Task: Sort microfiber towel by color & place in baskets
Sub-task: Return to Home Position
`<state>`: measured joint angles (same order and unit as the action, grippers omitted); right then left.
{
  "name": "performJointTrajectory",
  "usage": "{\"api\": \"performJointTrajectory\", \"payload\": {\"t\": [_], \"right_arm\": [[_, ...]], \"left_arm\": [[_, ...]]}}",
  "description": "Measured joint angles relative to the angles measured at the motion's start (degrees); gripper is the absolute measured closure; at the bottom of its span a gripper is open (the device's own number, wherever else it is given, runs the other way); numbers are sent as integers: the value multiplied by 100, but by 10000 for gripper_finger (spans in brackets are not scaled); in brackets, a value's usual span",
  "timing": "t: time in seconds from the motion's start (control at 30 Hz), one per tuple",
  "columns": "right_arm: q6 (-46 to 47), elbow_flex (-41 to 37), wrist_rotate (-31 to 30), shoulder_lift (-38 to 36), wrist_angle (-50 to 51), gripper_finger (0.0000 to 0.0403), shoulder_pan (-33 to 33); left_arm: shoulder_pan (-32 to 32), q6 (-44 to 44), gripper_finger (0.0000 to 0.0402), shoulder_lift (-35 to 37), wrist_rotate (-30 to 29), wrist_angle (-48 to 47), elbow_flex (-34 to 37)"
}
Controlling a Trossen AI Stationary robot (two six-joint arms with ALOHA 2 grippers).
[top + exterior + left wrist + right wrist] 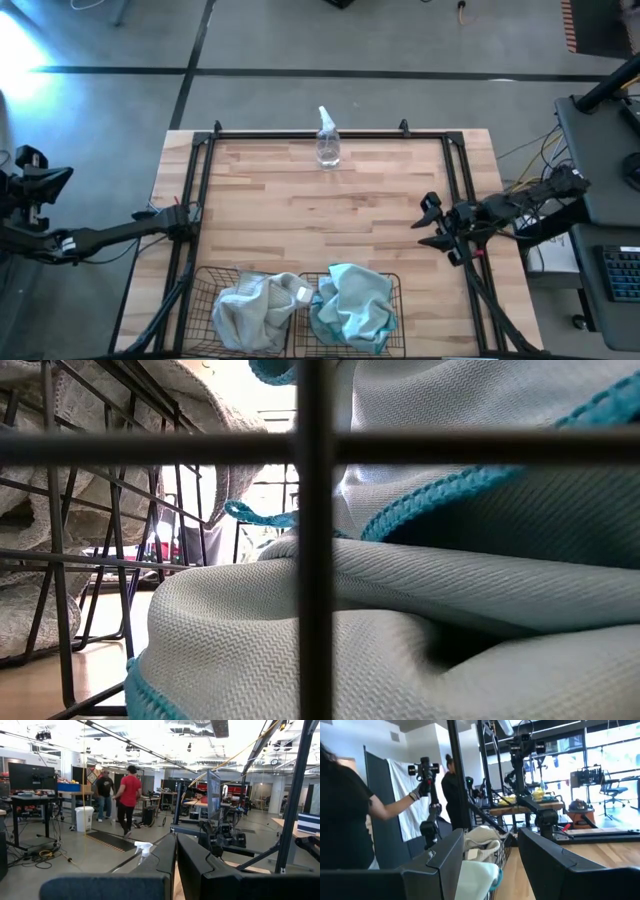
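Two black wire baskets stand side by side at the table's near edge. The left basket [205, 285] holds a crumpled pale grey-white towel [255, 308]. The right basket [396, 288] holds a crumpled light blue towel [352, 303]. The low view looks through the basket wires [315, 540] at the blue-edged towel [450, 590]. My left gripper [188, 213] is shut and empty raised out past the table's left edge [175, 857]. My right gripper [428, 222] is open and empty near the right edge, and in its wrist view both towels [481, 842] show between its fingers [490, 865].
A clear spray bottle [327, 140] stands at the middle of the table's far edge. A black metal frame [330, 134] runs along the table's sides. Bare wood lies between the bottle and the baskets. People stand in the room beyond the table [345, 810].
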<state>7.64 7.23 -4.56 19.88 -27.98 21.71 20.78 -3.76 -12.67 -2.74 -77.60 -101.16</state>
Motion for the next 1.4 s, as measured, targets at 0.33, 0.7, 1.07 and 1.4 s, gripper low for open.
{"api": "performJointTrajectory", "payload": {"t": [0.33,0.7,1.07,1.4], "right_arm": [[-16,-646,-2,7,-963,220,0],[47,-650,-177,-77,-1101,220,0],[-109,-654,-104,-710,-960,220,0],[-120,-657,-103,-1259,-852,220,0]], "left_arm": [[0,-86,402,0,-3,-2,0],[-2,-130,402,0,-31,-13,0],[-2,-279,402,0,-17,-217,0],[0,-450,402,0,11,-350,-2]]}}
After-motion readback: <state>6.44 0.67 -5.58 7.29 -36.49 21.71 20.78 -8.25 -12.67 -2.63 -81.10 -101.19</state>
